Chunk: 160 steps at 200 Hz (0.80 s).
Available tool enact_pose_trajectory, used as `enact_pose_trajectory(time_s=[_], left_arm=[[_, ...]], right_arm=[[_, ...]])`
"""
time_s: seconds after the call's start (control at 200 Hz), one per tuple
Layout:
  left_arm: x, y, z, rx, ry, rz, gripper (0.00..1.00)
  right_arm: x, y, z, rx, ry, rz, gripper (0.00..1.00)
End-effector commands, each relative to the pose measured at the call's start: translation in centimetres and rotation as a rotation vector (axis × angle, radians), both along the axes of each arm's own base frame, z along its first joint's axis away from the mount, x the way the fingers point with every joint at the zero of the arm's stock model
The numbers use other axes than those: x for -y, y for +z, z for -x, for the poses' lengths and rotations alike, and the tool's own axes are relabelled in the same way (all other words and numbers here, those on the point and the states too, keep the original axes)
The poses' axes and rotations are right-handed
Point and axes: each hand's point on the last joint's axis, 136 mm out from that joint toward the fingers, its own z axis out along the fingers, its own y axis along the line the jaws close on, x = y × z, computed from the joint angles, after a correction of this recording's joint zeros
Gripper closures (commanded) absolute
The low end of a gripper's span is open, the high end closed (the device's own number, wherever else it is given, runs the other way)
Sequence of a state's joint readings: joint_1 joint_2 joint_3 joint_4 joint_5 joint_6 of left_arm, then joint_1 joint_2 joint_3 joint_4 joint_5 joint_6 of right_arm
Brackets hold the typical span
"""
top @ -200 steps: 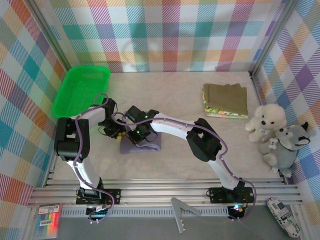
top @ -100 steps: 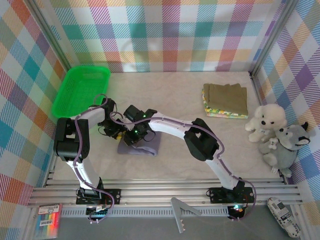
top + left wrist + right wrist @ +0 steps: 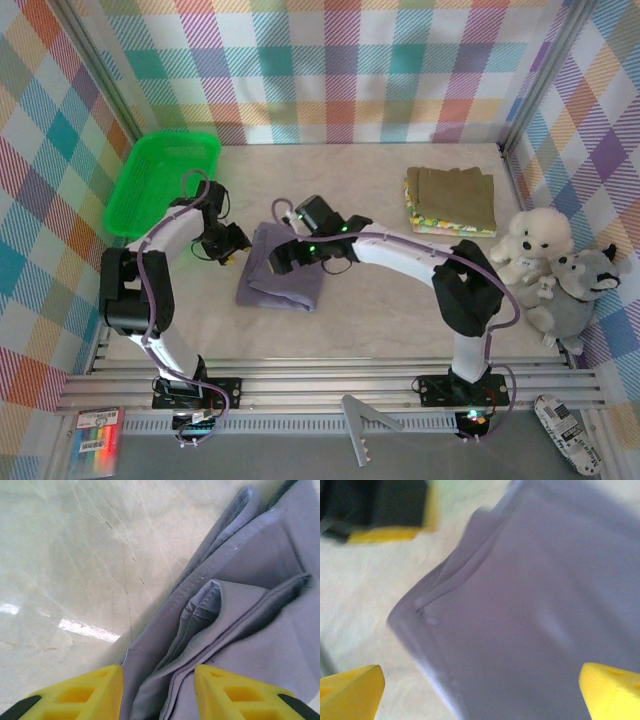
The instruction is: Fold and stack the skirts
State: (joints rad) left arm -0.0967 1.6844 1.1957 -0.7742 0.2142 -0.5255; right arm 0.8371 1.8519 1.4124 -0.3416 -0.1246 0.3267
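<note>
Grey-lavender skirt (image 3: 285, 278) now lies free, left end effector (image 3: 157, 679) and right end effector (image 3: 481, 689) released.

We see the grey skirt (image 3: 530, 610) blurred in the right wrist view, running off its right and lower edges. From above, the olive skirt (image 3: 455, 195) hides most of the floral skirt (image 3: 445, 229), leaving a thin edge showing

No text, brand, number or sign is legible. A small card (image 3: 97, 430) with a rainbow-coloured band lies at the near left corner, below the rail; its print is too small to read. A white device (image 3: 566, 432) at the near right corner carries dark markings, likewise unreadable.
</note>
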Motion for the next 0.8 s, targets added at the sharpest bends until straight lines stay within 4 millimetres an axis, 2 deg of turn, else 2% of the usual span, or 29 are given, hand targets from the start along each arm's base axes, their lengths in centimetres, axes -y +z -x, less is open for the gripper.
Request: enact_pose_trajectory(time_s=[0.0, 0.075, 0.165, 0.2, 0.29, 0.375, 0.445, 0.61, 0.71, 0.795], left_arm=[[-0.1, 2.2, 1.0, 0.011, -0.011, -0.017, 0.58], [1.5, 3.3, 1.0, 0.038, -0.010, 0.063, 0.57], [5.1, 4.1, 0.8, 0.072, -0.022, 0.206, 0.57], [6.6, 4.3, 0.7, 0.079, -0.028, 0.250, 0.58], [10.2, 4.2, 0.9, 0.077, -0.043, 0.320, 0.61], [12.0, 3.0, 0.9, 0.081, -0.020, 0.325, 0.63], [11.8, 0.7, 1.5, 0.047, 0.022, 0.299, 0.66], [8.5, -4.4, 3.6, -0.045, 0.105, 0.174, 0.68], [7.4, -5.6, 4.2, -0.069, 0.106, 0.149, 0.68], [7.0, -6.3, 4.7, -0.092, 0.076, 0.110, 0.67]], right_arm=[[2.3, -0.2, -2.9, 0.021, -0.139, -0.001, 0.01], [3.2, -0.9, -4.1, -0.022, -0.163, -0.006, 0.01], [3.9, -1.9, -5.3, -0.026, -0.180, 0.030, 0.00], [3.8, -2.1, -5.8, -0.018, -0.169, 0.038, 0.04], [3.4, -2.7, -6.8, -0.014, -0.144, 0.075, 0.21], [2.9, -3.4, -7.7, -0.015, -0.138, 0.106, 0.43], [2.4, -3.8, -8.1, -0.017, -0.134, 0.104, 0.60], [1.9, -6.0, -8.0, -0.080, -0.107, 0.145, 0.90], [1.8, -7.5, -7.2, -0.133, -0.084, 0.157, 0.99], [1.2, -8.8, -6.0, -0.213, -0.034, 0.156, 1.00]])
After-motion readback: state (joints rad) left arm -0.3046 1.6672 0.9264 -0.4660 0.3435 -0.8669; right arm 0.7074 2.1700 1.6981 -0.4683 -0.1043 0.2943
